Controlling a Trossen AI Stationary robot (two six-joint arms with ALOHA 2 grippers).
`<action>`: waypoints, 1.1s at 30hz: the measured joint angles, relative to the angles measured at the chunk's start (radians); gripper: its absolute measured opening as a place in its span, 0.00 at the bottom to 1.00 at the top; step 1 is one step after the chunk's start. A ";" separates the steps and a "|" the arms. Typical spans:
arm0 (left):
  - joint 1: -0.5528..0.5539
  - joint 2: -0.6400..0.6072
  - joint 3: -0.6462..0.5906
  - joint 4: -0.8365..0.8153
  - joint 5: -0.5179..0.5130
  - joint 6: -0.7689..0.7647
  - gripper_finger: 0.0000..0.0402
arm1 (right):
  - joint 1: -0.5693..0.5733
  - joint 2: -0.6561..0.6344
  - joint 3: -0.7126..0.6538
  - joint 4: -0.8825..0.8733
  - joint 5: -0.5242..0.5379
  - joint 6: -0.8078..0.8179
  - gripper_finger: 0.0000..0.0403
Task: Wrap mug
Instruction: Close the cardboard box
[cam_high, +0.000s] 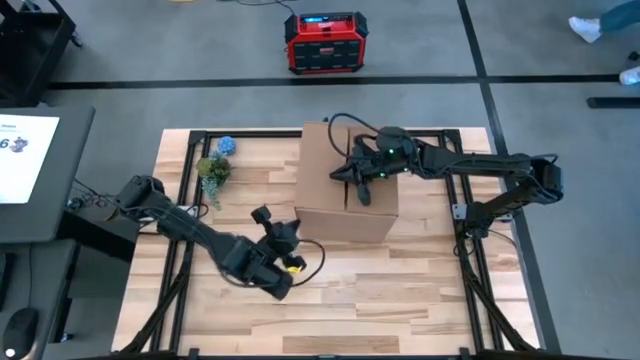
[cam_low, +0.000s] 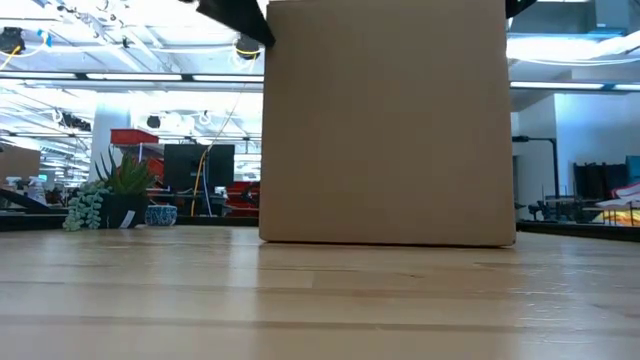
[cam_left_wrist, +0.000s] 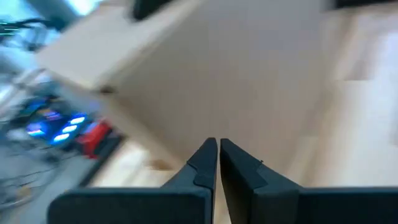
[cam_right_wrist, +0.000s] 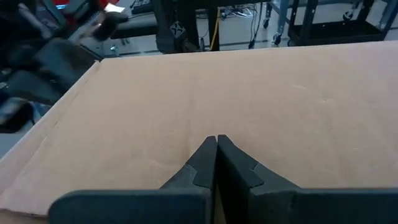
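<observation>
No mug shows in any view. A closed brown cardboard box (cam_high: 347, 183) stands on its base in the middle of the wooden table (cam_high: 400, 300); in the low view the box (cam_low: 388, 120) fills the centre. My right gripper (cam_high: 362, 192) is shut and hovers over the box's top (cam_right_wrist: 261, 93), fingers pointing down at it. My left gripper (cam_high: 280, 230) is shut too, next to the box's near left corner, and points at the box's side (cam_left_wrist: 236, 81). My right gripper's shut fingertips (cam_right_wrist: 216, 149) are close over the box's top face, coming from above. I cannot tell whether they touch the cardboard. My left gripper touches nothing that shows.
A small potted plant (cam_high: 213, 172) and a blue patterned pot (cam_high: 227, 145) stand at the table's far left. A red power unit (cam_high: 326, 42) sits on the floor beyond the far edge. Bare wood lies along the near side of the table (cam_high: 400, 300).
</observation>
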 joint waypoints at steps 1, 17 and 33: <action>-0.021 0.001 0.000 0.027 0.011 0.001 0.00 | -0.004 0.001 0.000 0.003 -0.009 -0.005 0.00; -0.206 0.006 0.000 0.742 0.093 0.438 0.00 | -0.052 0.004 -0.011 0.067 -0.159 -0.035 0.00; -0.211 0.006 0.000 0.811 0.087 0.515 0.00 | -0.068 0.004 -0.024 0.064 -0.243 -0.038 0.00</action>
